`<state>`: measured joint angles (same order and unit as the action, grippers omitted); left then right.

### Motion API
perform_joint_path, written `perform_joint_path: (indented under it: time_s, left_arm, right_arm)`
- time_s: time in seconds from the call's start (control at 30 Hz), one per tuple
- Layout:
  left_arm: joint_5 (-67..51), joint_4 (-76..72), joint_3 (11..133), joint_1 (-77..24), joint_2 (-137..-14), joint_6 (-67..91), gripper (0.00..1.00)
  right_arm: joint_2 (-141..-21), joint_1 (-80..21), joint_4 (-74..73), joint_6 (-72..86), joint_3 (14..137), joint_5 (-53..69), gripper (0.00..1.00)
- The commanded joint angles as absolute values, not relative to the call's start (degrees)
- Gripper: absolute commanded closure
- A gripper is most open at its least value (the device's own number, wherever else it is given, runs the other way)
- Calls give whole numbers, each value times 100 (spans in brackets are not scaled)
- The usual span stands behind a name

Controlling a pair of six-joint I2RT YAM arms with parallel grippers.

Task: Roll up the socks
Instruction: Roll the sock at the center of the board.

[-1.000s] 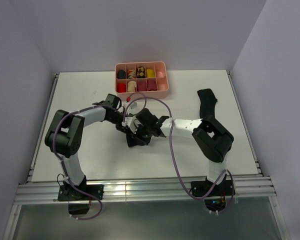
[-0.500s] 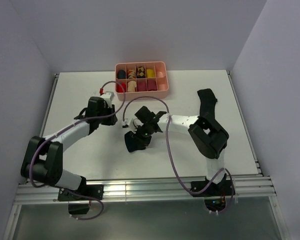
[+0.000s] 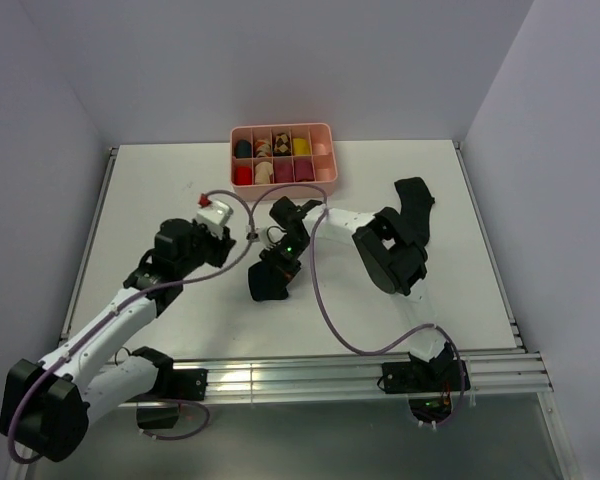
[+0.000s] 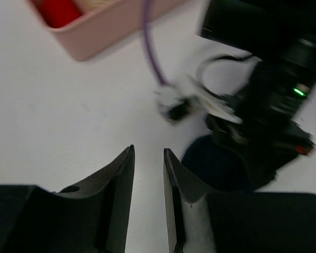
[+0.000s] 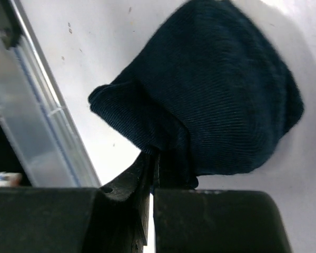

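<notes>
- Your right end effector (image 5: 154,161) is clenched on a fold of the bunched black ribbed fabric sock (image 5: 221,89). The jaws are pressed together w/ no gap, cloth pinched at the tips.
- From the top cam, that sock (image 3: 268,282) is a dark lump on the white tabletop (image 3: 160,180), roughly mid-table. It's on the near side of the pink divided plastic tray (image 3: 320,188) and apart from it.
- In that view the right end effector (image 3: 280,258) sits at the lump's far edge.
- The sock looks folded over on itself, rounded at one end w/ a loose flap at the other. You can't tell how tight the roll is.
- Your left end effector (image 4: 147,158) is released. Its fingers stand a narrow slit apart, bare tabletop shows btwn them, nothing is held.
- The top cam puts the left end effector (image 3: 220,248) left of the lump, near but not touching.
- Left wrist cam, upper left: a tray corner (image 4: 89,39) w/ a red roll (image 4: 58,10) inside and a purple cable (image 4: 150,47) crossing in front.
- Same cam, right side: the sock's dark edge (image 4: 216,166) under the right arm's black wrist, which carries a green light (image 4: 297,91).
- A flat black fabric sock (image 3: 412,192) lies on the right side of the tabletop, well apart from the lump. Its near end is hidden by the right arm's elbow.
- Tray compartments hold rolled items, red, yellow, dark and patterned; too small to say more.
- Right wrist cam also shows a silver metal rail (image 5: 31,121) along its left side.
</notes>
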<state>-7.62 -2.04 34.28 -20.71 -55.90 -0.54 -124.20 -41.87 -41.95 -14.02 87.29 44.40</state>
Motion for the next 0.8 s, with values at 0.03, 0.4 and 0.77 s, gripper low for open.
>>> perform_joint_path:
  time_s: [0.03,0.4,0.77]
  left_arm:
    - [-1204,553,3436,-3204,-5826,-993,67]
    - [-765,949,3674,-4464,-7022,-1731,66]
    - [-369,668,3841,-4878,-7760,-2013,67]
  right_arm:
    - [-12910,-4034,-4781,-1213,9070,4430,100]
    - [-13061,-3946,-5001,-1231,9343,4333,100]
    - [-13140,-3946,-4992,-1231,9352,4316,100]
